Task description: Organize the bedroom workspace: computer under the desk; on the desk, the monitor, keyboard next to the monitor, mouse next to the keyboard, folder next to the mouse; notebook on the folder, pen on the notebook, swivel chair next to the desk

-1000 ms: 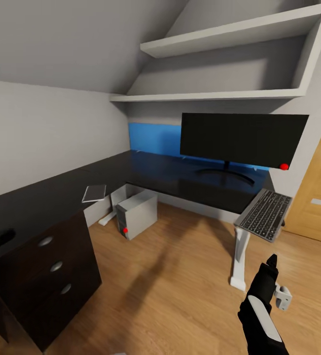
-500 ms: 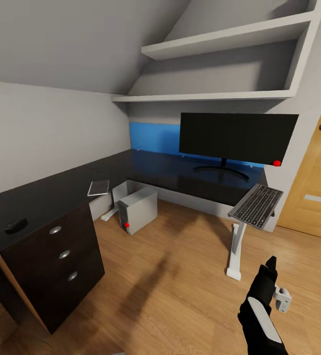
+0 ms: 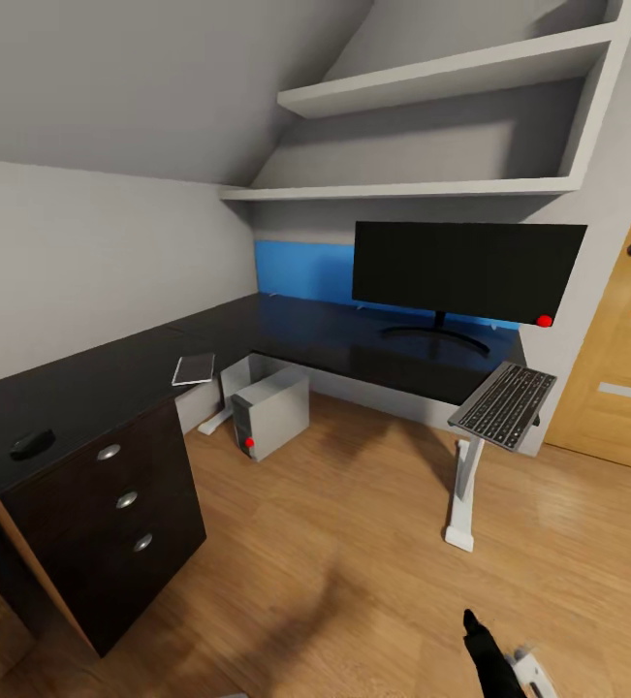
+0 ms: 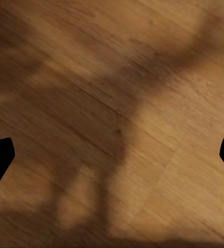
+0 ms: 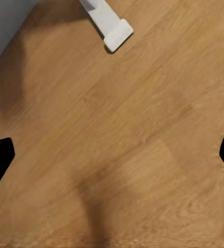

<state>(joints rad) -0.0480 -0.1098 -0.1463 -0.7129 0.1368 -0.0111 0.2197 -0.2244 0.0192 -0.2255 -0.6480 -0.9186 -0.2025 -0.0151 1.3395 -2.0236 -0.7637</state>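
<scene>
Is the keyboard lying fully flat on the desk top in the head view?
No. The keyboard sits tilted at the desk's end, most of it hanging past the edge over the floor.

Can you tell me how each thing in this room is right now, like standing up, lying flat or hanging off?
monitor: upright on the desk, screen dark.
keyboard: tilted, hanging off the desk's end.
computer: upright on the floor under the desk.
drawers: shut.
left gripper: open.
right gripper: open.
</scene>
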